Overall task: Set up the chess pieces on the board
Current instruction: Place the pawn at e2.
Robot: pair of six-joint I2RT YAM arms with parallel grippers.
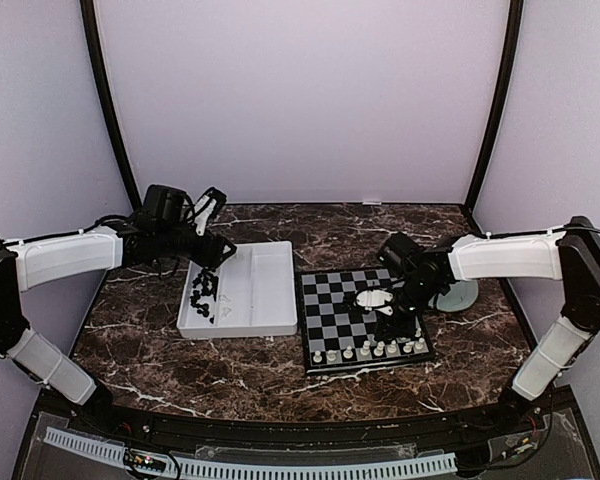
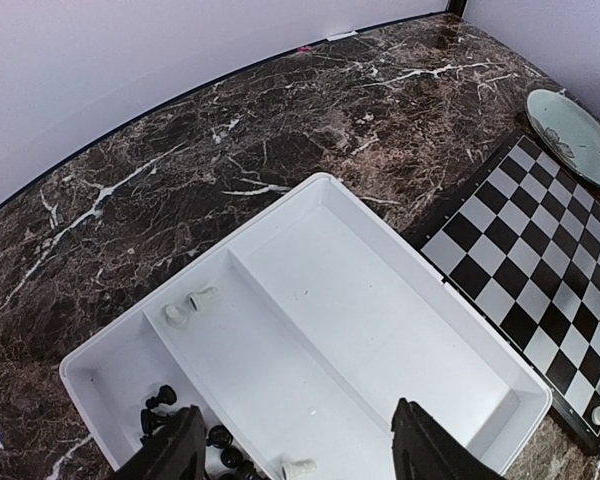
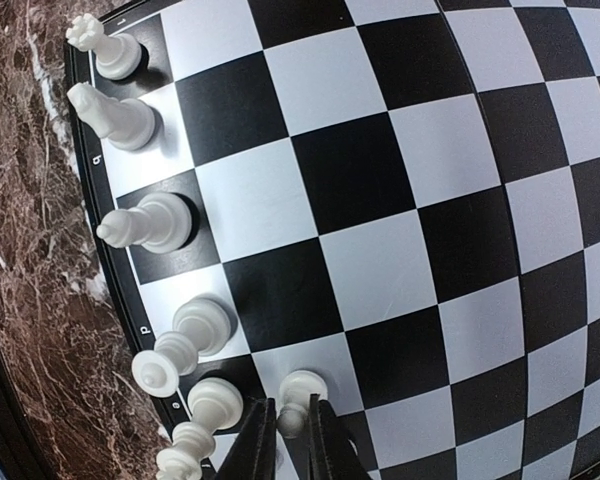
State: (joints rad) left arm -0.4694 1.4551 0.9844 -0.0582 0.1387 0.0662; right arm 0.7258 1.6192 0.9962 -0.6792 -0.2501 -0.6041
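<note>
right gripper (image 3: pixel 292 410) is down low over the board (image 3: pixel 400 180), two fingers drawn close on what looks like a white pawn (image 3: pixel 302 385), pinched near the head, its base on or just above a square; i cannot tell which from here. just beside the fingertips, along the board's rim, runs the white back row (image 3: pixel 145 222), several pieces upright on their squares, so i read this as a pawn going into the row in front of them: a set-down, not a pick-up. the next move calls for a straight drop onto the middle of that square, a small parting of the fingers, then a lift straight up. the neighbours stand so near the fingertips that any sideways drift could tip one. over to the left gripper (image 2: pixel 298 430): fingers spread wide, nothing between them, hanging over the white tray (image 2: pixel 450 330). under its fingertips lie the black pieces (image 2: pixel 220 437) in a heap, and a few white pieces (image 2: pixel 202 297) lie loose just beyond, so plenty remains to fetch. now the views: only the right wrist camera shows the pinch and the square, since from overhead the arm covers that spot. the overhead view alone gives both arms at once, the far rows of the board with no pieces on them, and the pale green plate (image 1: pixel 464 296) just beyond the right gripper. the left wrist camera alone picks out single pieces in the tray.
</note>
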